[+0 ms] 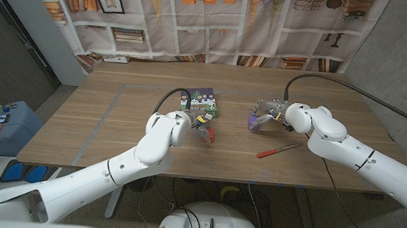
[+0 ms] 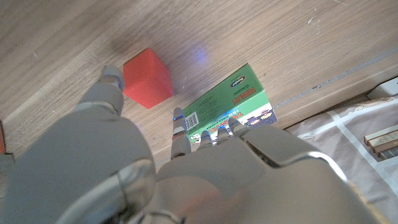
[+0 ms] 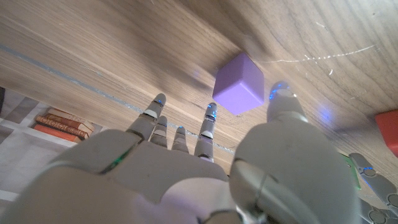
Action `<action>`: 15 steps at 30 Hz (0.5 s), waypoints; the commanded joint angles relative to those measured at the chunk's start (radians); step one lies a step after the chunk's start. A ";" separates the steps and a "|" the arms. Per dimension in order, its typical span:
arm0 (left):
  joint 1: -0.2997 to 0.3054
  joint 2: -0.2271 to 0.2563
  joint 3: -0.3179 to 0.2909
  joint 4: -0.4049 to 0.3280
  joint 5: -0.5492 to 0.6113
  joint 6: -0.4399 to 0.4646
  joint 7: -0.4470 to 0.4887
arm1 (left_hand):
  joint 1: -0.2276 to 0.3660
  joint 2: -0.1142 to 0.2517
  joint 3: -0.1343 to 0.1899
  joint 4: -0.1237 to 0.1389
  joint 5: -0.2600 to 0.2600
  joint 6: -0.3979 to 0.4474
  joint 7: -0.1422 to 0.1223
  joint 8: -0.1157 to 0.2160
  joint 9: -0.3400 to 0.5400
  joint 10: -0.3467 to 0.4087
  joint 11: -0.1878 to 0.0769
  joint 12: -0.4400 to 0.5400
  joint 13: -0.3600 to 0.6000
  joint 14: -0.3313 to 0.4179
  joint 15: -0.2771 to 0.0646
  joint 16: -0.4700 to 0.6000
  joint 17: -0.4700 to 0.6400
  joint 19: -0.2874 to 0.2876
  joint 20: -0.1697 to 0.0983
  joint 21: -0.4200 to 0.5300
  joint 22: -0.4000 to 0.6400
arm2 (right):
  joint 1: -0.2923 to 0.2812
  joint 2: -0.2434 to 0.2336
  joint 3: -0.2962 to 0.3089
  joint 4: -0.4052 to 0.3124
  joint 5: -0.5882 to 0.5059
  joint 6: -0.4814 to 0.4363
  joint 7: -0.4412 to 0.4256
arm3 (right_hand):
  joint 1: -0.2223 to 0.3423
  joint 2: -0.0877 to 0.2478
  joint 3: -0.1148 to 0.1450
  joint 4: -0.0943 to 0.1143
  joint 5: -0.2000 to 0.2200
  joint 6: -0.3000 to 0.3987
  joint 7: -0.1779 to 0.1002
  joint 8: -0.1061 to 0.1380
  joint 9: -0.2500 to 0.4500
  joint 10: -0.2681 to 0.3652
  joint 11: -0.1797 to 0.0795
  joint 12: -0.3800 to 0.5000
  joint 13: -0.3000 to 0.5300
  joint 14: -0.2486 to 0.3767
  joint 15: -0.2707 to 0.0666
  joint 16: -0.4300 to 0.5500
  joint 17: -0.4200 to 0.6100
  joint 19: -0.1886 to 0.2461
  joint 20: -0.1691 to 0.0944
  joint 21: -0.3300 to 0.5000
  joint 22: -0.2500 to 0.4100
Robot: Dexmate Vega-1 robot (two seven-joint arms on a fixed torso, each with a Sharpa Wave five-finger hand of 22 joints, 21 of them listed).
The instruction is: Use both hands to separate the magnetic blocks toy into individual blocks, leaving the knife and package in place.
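Two blocks lie apart on wooden table, separation looks done. Package lies just behind left hand: withdraw without nudging it. Left hand's fingers spread, gripping nothing, red block beside thumb. Right hand likewise spread and empty over purple block. Red-handled knife lies near right forearm; lift arm clear, don't sweep.

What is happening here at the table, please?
The robot is pulling a magnetic blocks toy apart. The two blocks already lie apart on the wooden table: the red block just beyond the left hand, the purple block by the fingertips of the right hand. Neither hand grips anything. The green package sits behind the left hand and the red-handled knife near the right arm.
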State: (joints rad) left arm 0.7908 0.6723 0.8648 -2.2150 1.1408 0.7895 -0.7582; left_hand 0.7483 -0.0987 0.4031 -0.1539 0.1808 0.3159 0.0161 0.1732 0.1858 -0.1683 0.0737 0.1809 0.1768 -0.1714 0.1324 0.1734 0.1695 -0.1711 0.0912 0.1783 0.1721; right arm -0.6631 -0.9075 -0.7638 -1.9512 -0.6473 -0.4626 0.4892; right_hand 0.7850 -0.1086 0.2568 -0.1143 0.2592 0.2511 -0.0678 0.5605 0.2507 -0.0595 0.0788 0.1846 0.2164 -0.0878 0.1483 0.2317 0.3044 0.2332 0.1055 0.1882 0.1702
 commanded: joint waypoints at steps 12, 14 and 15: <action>0.089 0.029 -0.183 -0.053 -0.204 -0.063 0.173 | -0.051 0.012 -0.006 0.021 -0.006 -0.027 0.008 -0.001 0.000 -0.086 0.014 0.009 0.001 -0.189 0.004 0.006 0.006 -0.153 0.000 0.006 0.002 | -0.029 -0.024 0.083 -0.029 0.128 0.020 -0.052 | -0.066 0.020 -0.015 0.023 0.016 -0.046 0.008 -0.030 -0.007 -0.016 0.013 0.013 0.003 -0.037 0.022 -0.010 0.008 -0.048 0.014 -0.011 0.001; 0.093 0.032 -0.203 -0.050 -0.256 -0.071 0.202 | -0.056 0.014 -0.007 0.023 -0.006 -0.028 0.011 0.000 0.000 -0.086 0.014 0.009 0.001 -0.189 0.004 0.006 0.006 -0.153 -0.001 0.007 0.002 | -0.026 -0.030 0.096 -0.020 0.171 0.043 -0.045 | -0.070 0.021 -0.016 0.025 0.017 -0.048 0.007 -0.032 -0.008 -0.021 0.015 0.012 0.003 -0.041 0.025 -0.011 0.009 -0.055 0.019 -0.012 0.001; 0.096 0.035 -0.210 -0.049 -0.276 -0.073 0.218 | -0.058 0.015 -0.007 0.024 -0.006 -0.029 0.013 0.000 0.000 -0.085 0.015 0.010 0.001 -0.189 0.005 0.006 0.006 -0.153 0.000 0.007 0.002 | -0.033 -0.031 0.107 -0.017 0.192 0.053 -0.057 | -0.074 0.022 -0.016 0.026 0.018 -0.052 0.003 -0.035 -0.009 -0.022 0.018 0.012 0.004 -0.044 0.029 -0.012 0.010 -0.064 0.023 -0.014 0.001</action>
State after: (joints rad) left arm 0.8510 0.6884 0.7529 -2.2580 1.0548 0.7473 -0.6615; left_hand 0.7027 -0.0867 0.3960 -0.1378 0.1769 0.2955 0.0257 0.1732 0.1860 -0.1725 0.0801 0.1851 0.1768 -0.1714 0.1322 0.1734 0.1695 -0.1711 0.0911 0.1783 0.1721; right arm -0.6870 -0.9223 -0.7072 -1.9755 -0.5733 -0.4550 0.4489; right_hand 0.7214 -0.0844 0.2389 -0.0965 0.2669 0.2083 -0.0609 0.5296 0.2413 -0.0760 0.0843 0.1926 0.2164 -0.1217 0.1715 0.2234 0.3091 0.1812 0.1217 0.1772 0.1701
